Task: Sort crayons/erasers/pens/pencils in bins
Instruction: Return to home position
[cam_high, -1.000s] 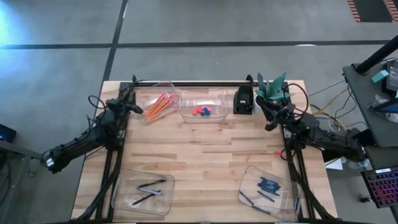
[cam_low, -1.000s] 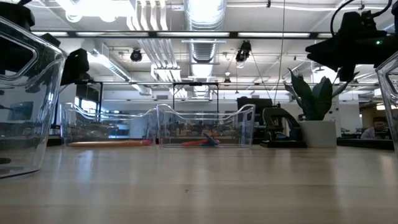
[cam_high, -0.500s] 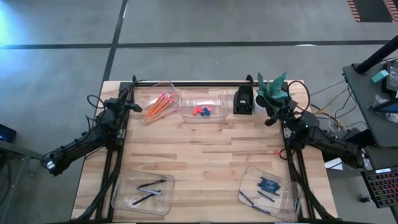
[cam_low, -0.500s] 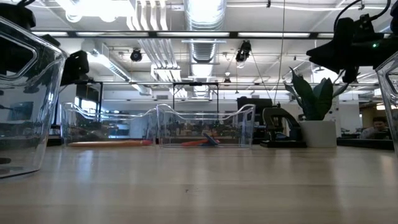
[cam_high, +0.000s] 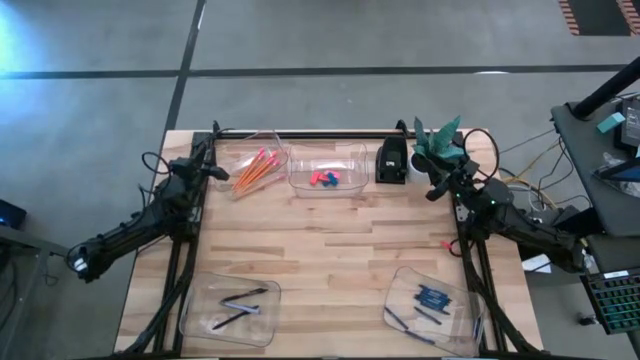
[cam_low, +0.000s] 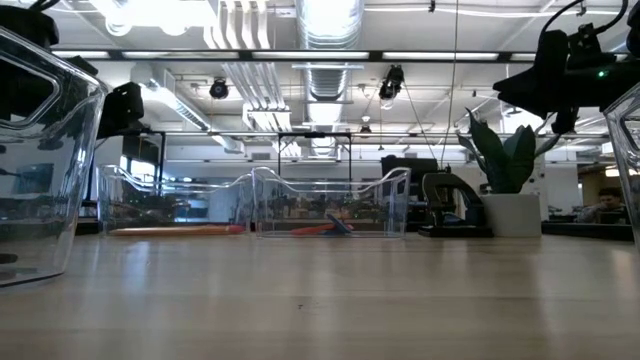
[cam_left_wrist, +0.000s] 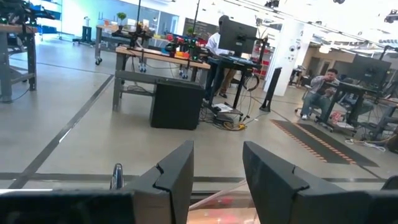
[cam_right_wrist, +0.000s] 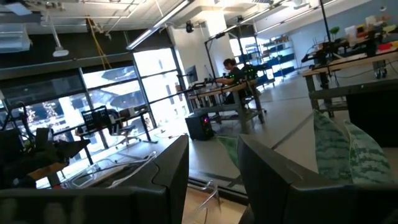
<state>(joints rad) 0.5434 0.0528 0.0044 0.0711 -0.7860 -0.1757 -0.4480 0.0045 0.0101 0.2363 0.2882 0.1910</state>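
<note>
Four clear bins stand on the wooden table. The far-left bin (cam_high: 255, 162) holds orange pencils. The far-middle bin (cam_high: 327, 172) holds pink-red and blue erasers. The near-left bin (cam_high: 232, 305) holds dark pens. The near-right bin (cam_high: 432, 300) holds blue crayons. My left gripper (cam_high: 217, 172) hangs open and empty above the table's far left, beside the pencil bin; its fingers (cam_left_wrist: 177, 180) show a gap. My right gripper (cam_high: 436, 187) hangs open and empty above the far right, near the plant; its fingers (cam_right_wrist: 171, 174) are also apart.
A small black box (cam_high: 392, 160) and a potted plant (cam_high: 437, 140) stand at the far right edge. A black rail runs along the far edge. In the low view the two far bins (cam_low: 330, 205) stand ahead, and near bins (cam_low: 40, 150) flank the sides.
My right gripper has drawn back a little toward the table's far right corner, staying open and empty. The bins and their contents have not moved.
</note>
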